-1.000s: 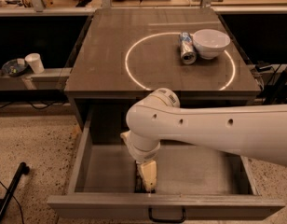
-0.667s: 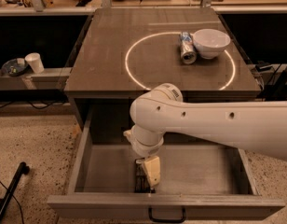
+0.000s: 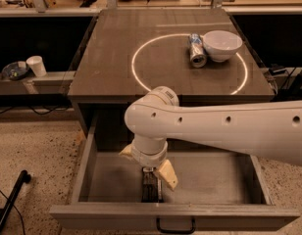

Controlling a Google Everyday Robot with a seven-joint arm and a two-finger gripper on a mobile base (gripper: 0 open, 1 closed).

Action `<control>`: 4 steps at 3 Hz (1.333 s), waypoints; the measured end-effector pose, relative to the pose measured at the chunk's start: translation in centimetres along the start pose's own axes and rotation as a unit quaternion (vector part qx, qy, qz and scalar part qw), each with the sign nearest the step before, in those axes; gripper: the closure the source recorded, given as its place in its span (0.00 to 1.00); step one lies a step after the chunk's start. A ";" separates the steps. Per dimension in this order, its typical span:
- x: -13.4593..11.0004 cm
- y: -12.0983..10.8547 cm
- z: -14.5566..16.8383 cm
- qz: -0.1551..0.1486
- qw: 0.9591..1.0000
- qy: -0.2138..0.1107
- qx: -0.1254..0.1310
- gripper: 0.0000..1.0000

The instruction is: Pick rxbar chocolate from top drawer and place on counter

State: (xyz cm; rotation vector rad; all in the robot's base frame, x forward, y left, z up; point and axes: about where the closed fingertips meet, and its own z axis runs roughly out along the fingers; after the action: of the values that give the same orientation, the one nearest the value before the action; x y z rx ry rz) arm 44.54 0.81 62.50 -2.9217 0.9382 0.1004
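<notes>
My hand (image 3: 152, 174) hung low inside the open top drawer (image 3: 87, 155), directly over the rxbar chocolate (image 3: 151, 191) lying near the front, positioned for grasping. It was wide open.

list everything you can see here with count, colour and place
rxbar chocolate: 1, black, on the drawer floor near the front
top drawer: 1, grey, pulled open below the counter
counter: 1, dark grey-brown, white circle on top
can: 1, silver-blue, lying on the counter
bowl: 1, white, beside the can
cup: 1, white, on the left ledge
arm: 1, white, reaching in from the right
claw: 1, down in the drawer, right above the bar
</notes>
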 end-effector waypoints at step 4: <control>0.3 0.9 1.8 -0.218 0.975 -0.014 -0.028 0.00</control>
State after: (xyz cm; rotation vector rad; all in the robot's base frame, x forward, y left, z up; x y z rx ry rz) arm 44.20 0.00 60.66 -3.0865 0.2752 0.1438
